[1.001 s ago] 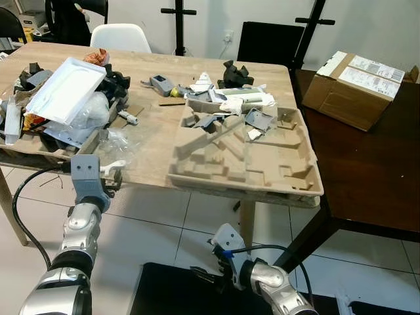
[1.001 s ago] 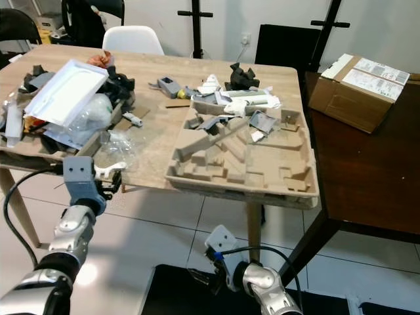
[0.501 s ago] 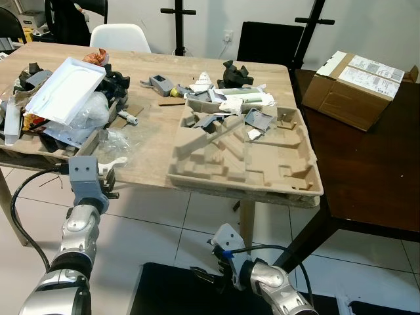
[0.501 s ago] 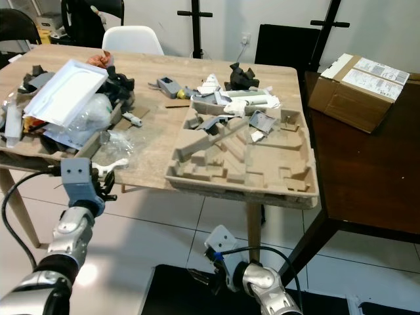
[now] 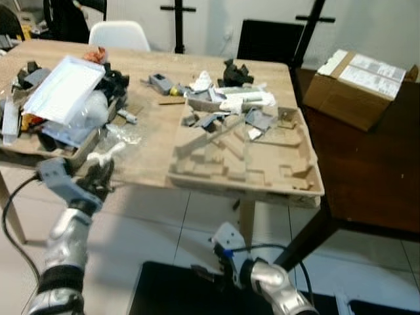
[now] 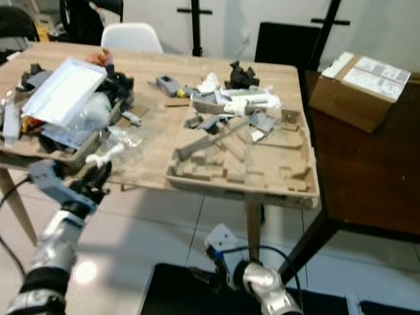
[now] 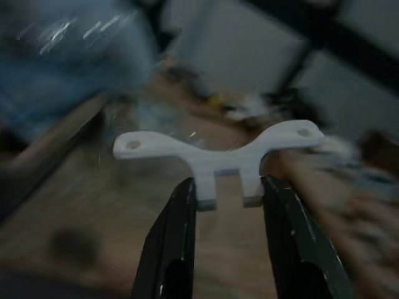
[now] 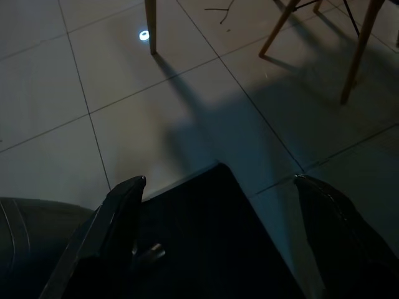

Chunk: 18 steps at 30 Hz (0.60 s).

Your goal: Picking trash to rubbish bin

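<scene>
Gripping a white plastic bracket [image 7: 218, 154] between closed fingers, the left end effector [image 7: 227, 199] is hovering just before the bench [image 5: 154, 141] edge; the right end effector [image 8: 218, 205] is hanging spread wide, empty.

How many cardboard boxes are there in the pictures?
1. The cardboard box sits on the dark table, on the robot's right, beside the wooden table with the trash. Other boxes may be hidden outside the view.
</scene>
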{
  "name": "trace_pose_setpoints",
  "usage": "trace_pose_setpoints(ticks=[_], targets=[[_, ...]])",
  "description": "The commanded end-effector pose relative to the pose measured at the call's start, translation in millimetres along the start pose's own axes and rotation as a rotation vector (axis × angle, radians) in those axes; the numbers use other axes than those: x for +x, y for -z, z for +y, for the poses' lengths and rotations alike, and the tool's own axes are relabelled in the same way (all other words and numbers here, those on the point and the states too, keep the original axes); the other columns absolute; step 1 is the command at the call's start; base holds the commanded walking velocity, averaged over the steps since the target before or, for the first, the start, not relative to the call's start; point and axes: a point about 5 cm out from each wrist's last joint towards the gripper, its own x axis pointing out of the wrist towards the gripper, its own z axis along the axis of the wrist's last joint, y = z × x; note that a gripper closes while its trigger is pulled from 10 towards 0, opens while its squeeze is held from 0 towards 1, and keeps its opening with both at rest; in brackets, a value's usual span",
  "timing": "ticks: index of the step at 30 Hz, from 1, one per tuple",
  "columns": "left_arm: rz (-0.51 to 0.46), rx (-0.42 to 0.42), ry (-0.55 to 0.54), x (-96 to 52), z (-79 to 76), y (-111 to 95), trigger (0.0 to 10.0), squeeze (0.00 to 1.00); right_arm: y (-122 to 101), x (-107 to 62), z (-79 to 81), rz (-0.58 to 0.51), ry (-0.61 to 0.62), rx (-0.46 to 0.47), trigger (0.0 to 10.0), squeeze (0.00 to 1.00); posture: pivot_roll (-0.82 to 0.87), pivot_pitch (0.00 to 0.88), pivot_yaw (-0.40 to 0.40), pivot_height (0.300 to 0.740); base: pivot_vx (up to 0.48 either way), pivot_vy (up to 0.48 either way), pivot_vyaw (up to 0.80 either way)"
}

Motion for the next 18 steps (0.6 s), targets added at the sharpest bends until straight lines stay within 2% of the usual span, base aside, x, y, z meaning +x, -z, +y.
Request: trace_pose_setpoints(ticks=[1, 6, 8, 10, 12, 14, 15, 17, 18], targets=[[0.041, -0.01, 0.03, -7.8, -0.6, 2.4, 0.0, 0.0, 5.4, -2.1, 1.6, 0.011, 0.001, 0.017, 10.0, 0.0, 0.01, 0.122, -0.001, 0.74, 0.0, 0.0, 0.0], [0.083, 0.022, 0.041, -14.9, -2.4, 8.2, 0.0, 0.0, 5.0, -1.2, 2.1, 0.011, -0.003, 0.013, 10.0, 0.0, 0.01, 0.122, -0.002, 0.74, 0.0, 0.0, 0.0], [0.112, -0.013, 0.087, -18.6, -6.5, 11.1, 0.0, 0.0, 4.5, -0.5, 2.5, 0.01, -0.005, 0.012, 10.0, 0.0, 0.01, 0.119, -0.002, 0.74, 0.0, 0.0, 0.0], [0.112, -0.013, 0.087, -18.6, -6.5, 11.1, 0.0, 0.0, 4.5, -0.5, 2.5, 0.01, -0.005, 0.012, 10.0, 0.0, 0.01, 0.119, -0.002, 0.74, 0.0, 0.0, 0.0], [0.203, -0.095, 0.214, -28.5, -16.7, 13.5, 0.0, 0.0, 4.2, -0.3, 2.4, 0.008, -0.004, 0.012, 10.0, 0.0, 0.01, 0.119, -0.002, 0.74, 0.0, 0.0, 0.0], [0.367, -0.138, 0.382, -44.7, -28.9, 20.4, 0.0, 0.0, 4.5, -0.9, 2.0, 0.009, -0.004, 0.013, 10.0, 0.0, 0.01, 0.114, 0.0, 0.74, 0.0, 0.0, 0.0], [0.367, -0.138, 0.382, -44.7, -28.9, 20.4, 0.0, 0.0, 4.5, -0.9, 2.0, 0.009, -0.004, 0.013, 10.0, 0.0, 0.01, 0.114, 0.0, 0.74, 0.0, 0.0, 0.0], [0.554, -0.16, 0.474, -62.1, -35.0, 28.6, 0.0, 0.0, 5.0, -1.6, 1.5, 0.011, -0.005, 0.014, 10.0, 0.0, 0.01, 0.112, 0.001, 0.74, 0.0, 0.0, 0.0], [0.554, -0.16, 0.474, -62.1, -35.0, 28.6, 0.0, 0.0, 5.0, -1.6, 1.5, 0.011, -0.005, 0.014, 10.0, 0.0, 0.01, 0.112, 0.001, 0.74, 0.0, 0.0, 0.0]])
